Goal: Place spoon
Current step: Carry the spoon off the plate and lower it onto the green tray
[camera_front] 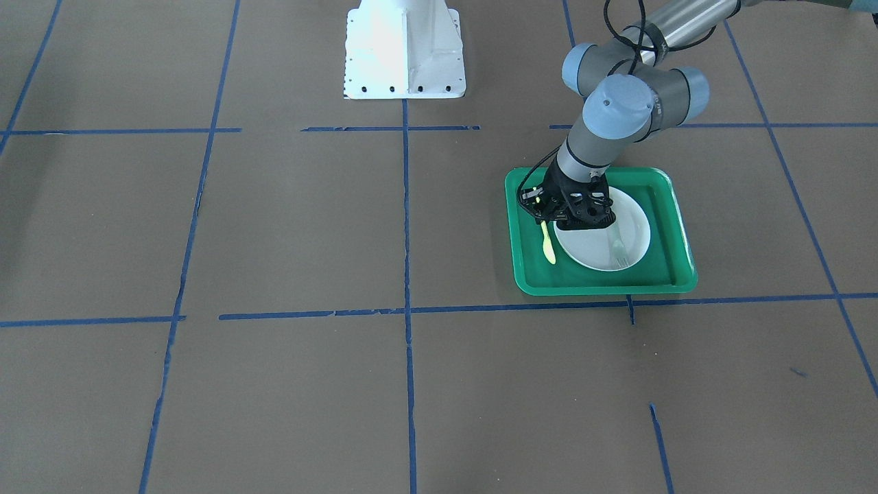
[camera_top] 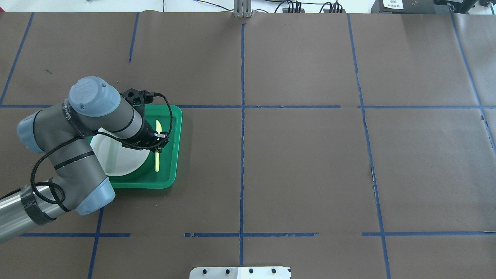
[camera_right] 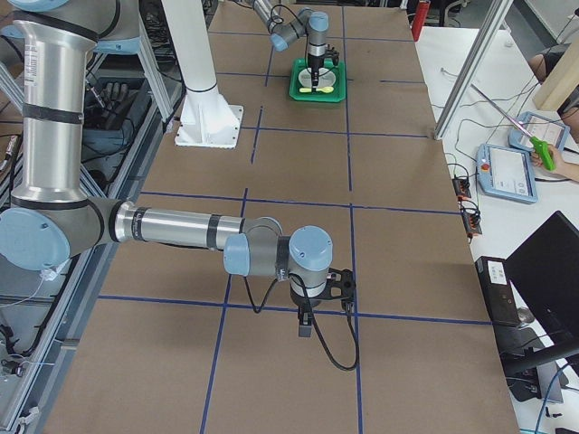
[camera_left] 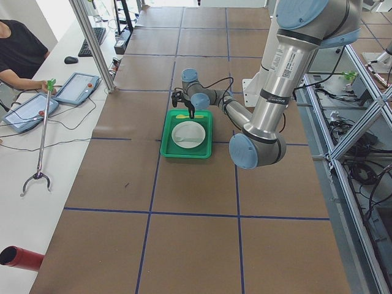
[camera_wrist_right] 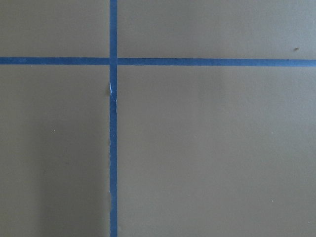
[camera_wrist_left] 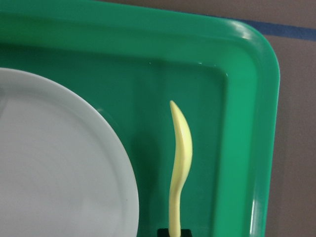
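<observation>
The pale-yellow spoon (camera_front: 547,243) lies low along the floor of the green tray (camera_front: 603,285), beside the white plate (camera_front: 593,250). My left gripper (camera_front: 546,221) stands over the spoon's handle, with the jaws close together on it. In the left wrist view the spoon (camera_wrist_left: 180,148) shows edge-on, its handle running into a black fingertip (camera_wrist_left: 175,232), between the plate (camera_wrist_left: 49,173) and the tray wall (camera_wrist_left: 247,98). In the overhead view the spoon (camera_top: 157,164) sticks out on both sides of the gripper (camera_top: 157,147). My right gripper (camera_right: 306,327) shows only in the exterior right view; I cannot tell its state.
A grey-green fork (camera_front: 619,250) lies on the plate. The tray (camera_top: 170,155) sits on brown paper with blue tape lines. The white robot base (camera_front: 405,51) stands at the table's middle edge. The right wrist view shows only paper and tape.
</observation>
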